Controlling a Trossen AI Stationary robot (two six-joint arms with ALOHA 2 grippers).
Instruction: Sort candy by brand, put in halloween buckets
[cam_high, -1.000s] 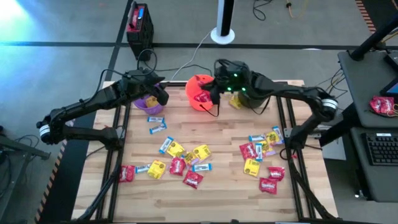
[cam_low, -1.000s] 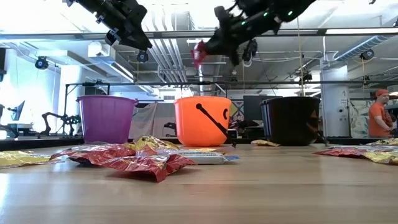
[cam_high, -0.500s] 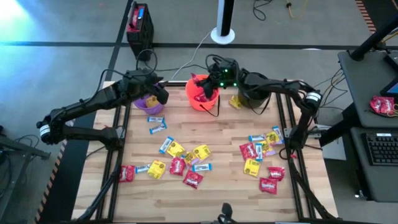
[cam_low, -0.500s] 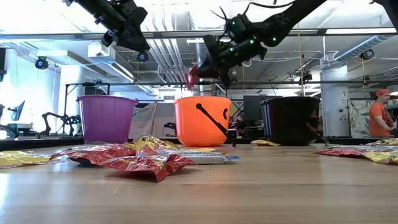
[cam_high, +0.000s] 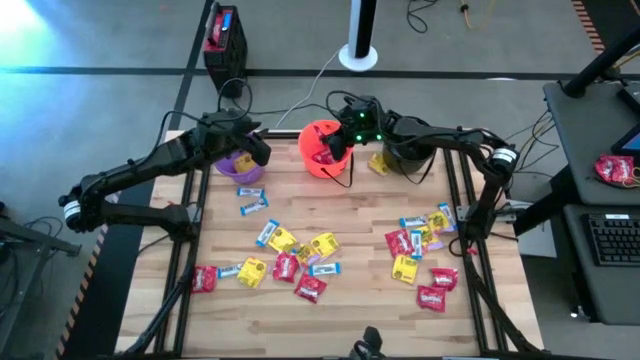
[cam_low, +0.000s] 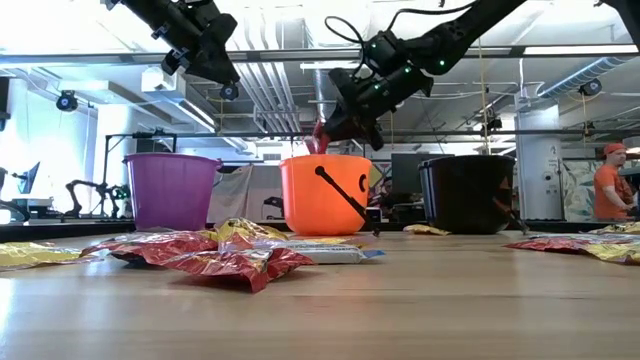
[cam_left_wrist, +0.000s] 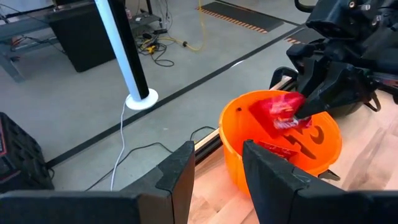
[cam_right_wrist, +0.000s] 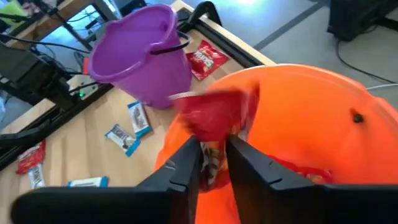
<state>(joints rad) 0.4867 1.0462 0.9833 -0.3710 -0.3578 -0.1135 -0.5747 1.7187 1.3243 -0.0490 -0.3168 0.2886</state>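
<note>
Three buckets line the far edge of a wood-plank bench (cam_high: 350, 310) in a workshop: purple (cam_low: 170, 190), orange (cam_low: 325, 195) and black (cam_low: 468, 192). Right end effector (cam_high: 335, 147) hangs over the orange one, narrowly parted fingers around a red packet (cam_left_wrist: 283, 112). Left end effector (cam_high: 258, 150), half spread and empty, hovers by the purple. Candy (cam_high: 285, 255) litters the near bench.

A white pole base (cam_high: 358, 55), black box (cam_high: 224, 38) and keyboard (cam_high: 612, 238) flank the table (cam_high: 350, 310).
</note>
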